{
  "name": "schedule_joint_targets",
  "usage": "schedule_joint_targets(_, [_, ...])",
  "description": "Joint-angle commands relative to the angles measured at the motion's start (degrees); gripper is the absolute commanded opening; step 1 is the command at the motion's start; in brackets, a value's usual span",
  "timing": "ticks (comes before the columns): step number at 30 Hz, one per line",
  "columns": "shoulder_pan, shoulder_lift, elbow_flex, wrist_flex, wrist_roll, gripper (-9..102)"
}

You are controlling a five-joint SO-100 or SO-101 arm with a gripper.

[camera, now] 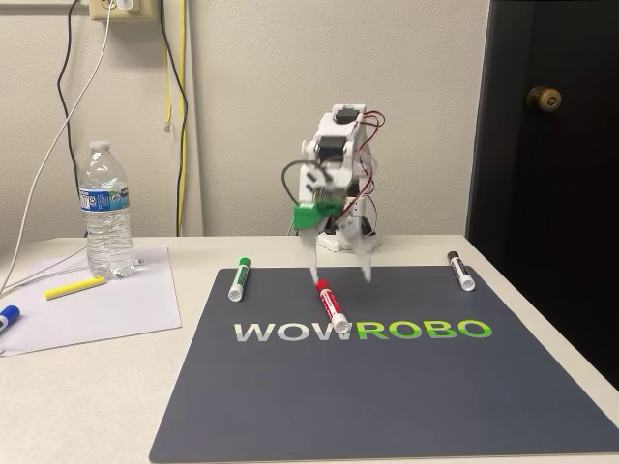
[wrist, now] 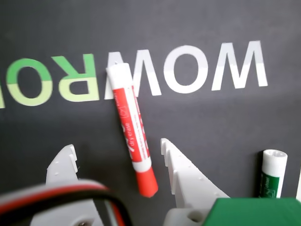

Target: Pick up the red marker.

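- Red marker [camera: 331, 305] lay on the dark grey mat [camera: 387, 396] just above the printed "WOWROBO" lettering [camera: 362, 330], at the centre of the fixed view, with its red cap toward the arm and its white tail touching the lettering.
- In the wrist view the red marker [wrist: 131, 127] ran from the upper middle of the frame down to the lower middle, slightly slanted, with its cap end lowest.
- The gripper [camera: 340, 273] hung low over the mat at the centre of the fixed view, blurred, its two white fingers spread apart with the marker's cap end between them.
- In the wrist view the gripper [wrist: 117, 153] had one finger at the lower left and the other right of centre; neither finger touched the marker.
- A green-capped marker [camera: 238, 278] lay at the mat's upper left edge in the fixed view, and showed at the lower right of the wrist view [wrist: 271, 174].
- A black-capped marker [camera: 461, 272] lay near the mat's upper right corner.
- A water bottle [camera: 106, 210] stood upright on a white sheet of paper [camera: 106, 304] at the left, with a yellow highlighter [camera: 74, 287] beside it and a blue-capped marker [camera: 8, 318] at the left edge.
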State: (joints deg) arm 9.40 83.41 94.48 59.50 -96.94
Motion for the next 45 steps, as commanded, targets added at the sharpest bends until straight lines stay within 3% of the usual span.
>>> schedule_joint_targets(1, [0.18,-0.53,-1.93,-2.11,-1.05,43])
schedule_joint_targets(13, [-0.35,-6.68,-1.41,-5.54,-0.70,39])
schedule_joint_targets(21, [-1.85,-8.09,-1.41,-6.24,2.02,12])
schedule_joint_targets(45, [-2.64,-7.82,-1.49,-4.83,4.22,7])
